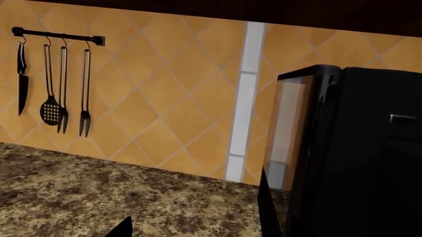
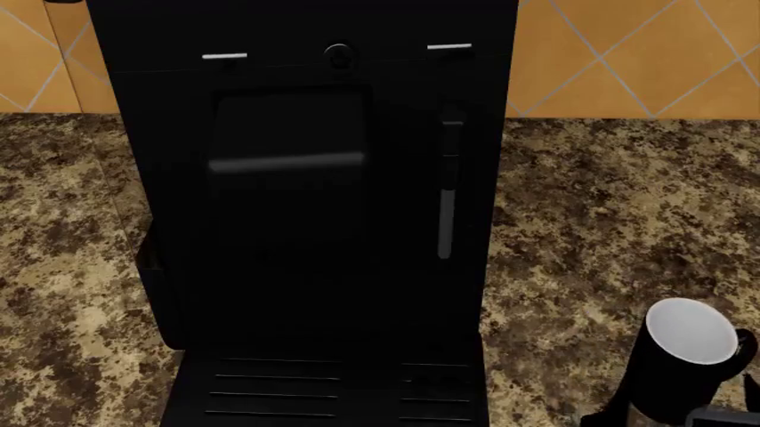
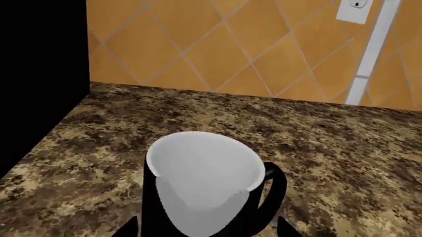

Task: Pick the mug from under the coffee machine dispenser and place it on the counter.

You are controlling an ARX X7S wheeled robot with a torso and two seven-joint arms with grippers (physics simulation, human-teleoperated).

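1. Mug (image 2: 686, 360) sits out of the machine (image 2: 303, 213) bay, off to the machine's right, over the counter (image 2: 594, 222); the drip tray slots at the machine's foot show nothing on them.
2. From the right wrist view the mug (image 3: 204, 185) fills the near field, right against the right gripper (image 3: 207, 232), whose dark fingertips show on either side of its base. It looks open around the mug, having let go of it, though the fingertips are partly cut off by the picture edge.
3. Its long axis is close to upright, mouth up and leaning a little, white inside showing, handle turned away from the machine.
4. Whether its base touches the granite or hangs just above cannot be told.
5. Left gripper (image 1: 197, 229) shows only two dark tips spread apart with nothing between them, on the machine's far side, near a utensil rail (image 1: 56, 35) on the tiled wall.
6. Judgement: the right arm is the nearer by far, so the coming move is its gripper backing away, leaving the mug standing where it is.
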